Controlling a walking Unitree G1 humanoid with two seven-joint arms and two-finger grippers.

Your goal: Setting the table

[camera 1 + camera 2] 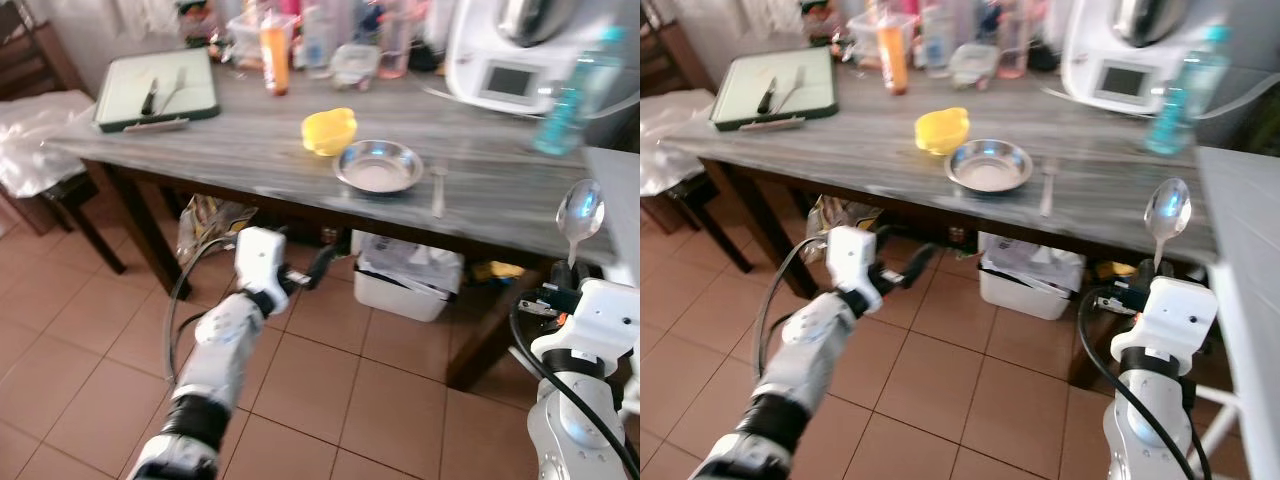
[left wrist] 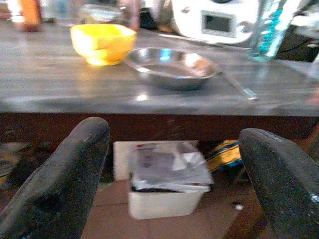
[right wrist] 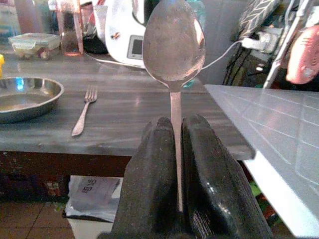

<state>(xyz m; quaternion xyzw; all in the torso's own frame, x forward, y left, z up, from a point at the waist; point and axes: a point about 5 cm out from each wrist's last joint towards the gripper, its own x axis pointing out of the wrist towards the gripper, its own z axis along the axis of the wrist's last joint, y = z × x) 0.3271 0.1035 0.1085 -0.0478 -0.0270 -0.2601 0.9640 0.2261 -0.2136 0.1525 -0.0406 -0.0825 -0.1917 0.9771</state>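
A long grey table [image 1: 250, 150] stands ahead, with a white kitchen machine [image 1: 510, 60] at its far right. Near the front edge sits a metal plate [image 1: 378, 166], a yellow bowl [image 1: 329, 130] just behind it and a fork [image 3: 83, 113] lying just to its right. A green tray [image 1: 155, 90] at the far left holds what looks like cutlery. The right gripper [image 3: 175, 149] pinches a spoon [image 3: 173, 42] upright by its handle, before the table's right end. The left gripper [image 2: 174, 169] hangs in front of the table edge, fingers spread.
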